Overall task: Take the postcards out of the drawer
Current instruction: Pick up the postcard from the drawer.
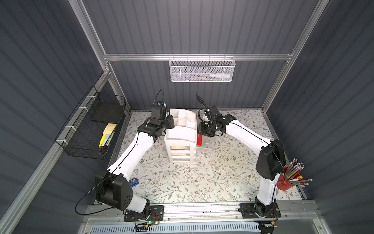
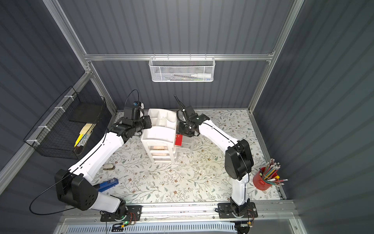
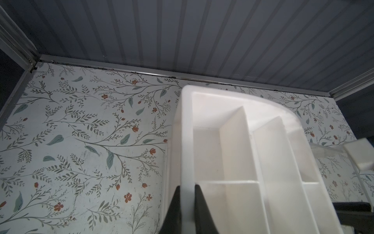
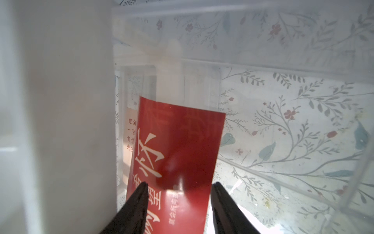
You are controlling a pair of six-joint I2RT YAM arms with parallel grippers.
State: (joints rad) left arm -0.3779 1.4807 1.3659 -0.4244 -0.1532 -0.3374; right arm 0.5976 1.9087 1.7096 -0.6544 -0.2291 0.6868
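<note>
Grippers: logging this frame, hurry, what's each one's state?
Left gripper: closed on the wall of the white organizer.
Right gripper: jaws apart astride the red postcard; grip cannot be told.

left arm (image 1: pixel 131 154) forward | left claw (image 3: pixel 187 186) pinched shut | right arm (image 1: pixel 249 137) bent inward | right claw (image 4: pixel 180 183) parted

— How's the light on your side?
— Strong from above: the floral mat (image 1: pixel 182 182) in front of the white organizer (image 1: pixel 181 133) is bright in both top views, the walls (image 1: pixel 182 30) behind it dim, the shadows of my arms (image 1: pixel 129 154) soft.
— Sharp?
— Up there, yes, though the frame rails (image 1: pixel 86 26) splay toward the edges. At my wrists the organizer's wall is a washed-out blur, my right fingers (image 4: pixel 137 202) smear, and glare streaks the red postcard (image 4: pixel 178 152) beside it.
</note>
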